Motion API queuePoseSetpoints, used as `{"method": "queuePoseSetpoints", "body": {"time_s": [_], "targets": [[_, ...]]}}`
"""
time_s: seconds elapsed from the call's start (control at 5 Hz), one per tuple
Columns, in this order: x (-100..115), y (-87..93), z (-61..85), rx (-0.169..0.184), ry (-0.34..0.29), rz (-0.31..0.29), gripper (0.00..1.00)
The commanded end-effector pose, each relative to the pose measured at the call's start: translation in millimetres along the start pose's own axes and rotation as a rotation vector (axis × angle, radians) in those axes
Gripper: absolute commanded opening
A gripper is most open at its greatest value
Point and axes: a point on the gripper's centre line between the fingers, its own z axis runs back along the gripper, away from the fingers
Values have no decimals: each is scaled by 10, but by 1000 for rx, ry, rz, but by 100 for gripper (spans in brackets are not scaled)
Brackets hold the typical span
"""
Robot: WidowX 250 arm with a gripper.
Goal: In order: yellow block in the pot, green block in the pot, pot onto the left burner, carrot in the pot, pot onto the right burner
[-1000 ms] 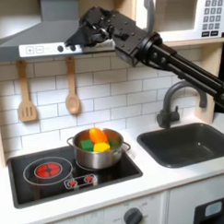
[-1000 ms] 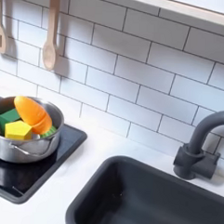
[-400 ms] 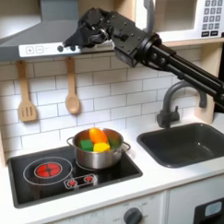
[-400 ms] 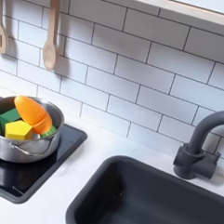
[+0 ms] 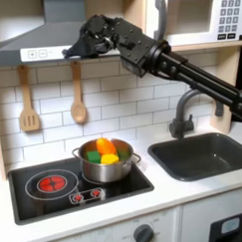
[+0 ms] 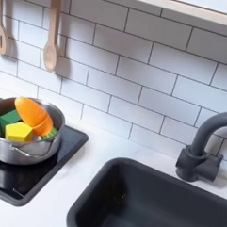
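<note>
The silver pot (image 5: 106,165) stands on the right part of the black cooktop (image 5: 37,195) and covers the right burner. Inside it lie the green block (image 5: 93,153), the orange carrot (image 5: 104,146) and the yellow block (image 5: 111,158). In the second exterior view the pot (image 6: 23,146) holds the carrot (image 6: 32,114) across the yellow block (image 6: 18,132) and the green block (image 6: 8,119). The left burner (image 5: 51,182) shows bare, with a bright red centre. My gripper (image 5: 80,45) hangs high above the pot by the range hood, closed and holding nothing.
A dark sink (image 5: 204,154) with a black faucet (image 5: 182,112) lies to the first exterior view's right. A wooden spatula (image 5: 29,105) and spoon (image 5: 78,99) hang on the tiled wall. A microwave (image 5: 203,15) sits at top right, a range hood (image 5: 35,42) at top left.
My gripper and wrist have drifted slightly to the first exterior view's left, staying high. The pot and its contents have not moved.
</note>
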Motion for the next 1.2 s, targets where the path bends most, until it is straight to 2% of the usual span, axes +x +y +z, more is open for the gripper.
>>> {"method": "queuePoseSetpoints", "body": {"time_s": [0.0, 0.4, 0.6, 0.8, 1.0], "targets": [[-15, -5, -18, -3, 6, -2, 0], [-1, 5, -35, -3, 12, 11, 0], [-62, -23, 98, -27, 81, 26, 60], [-179, 13, -53, -30, 111, 35, 100], [-184, 33, -52, -26, 113, 44, 100]]}}
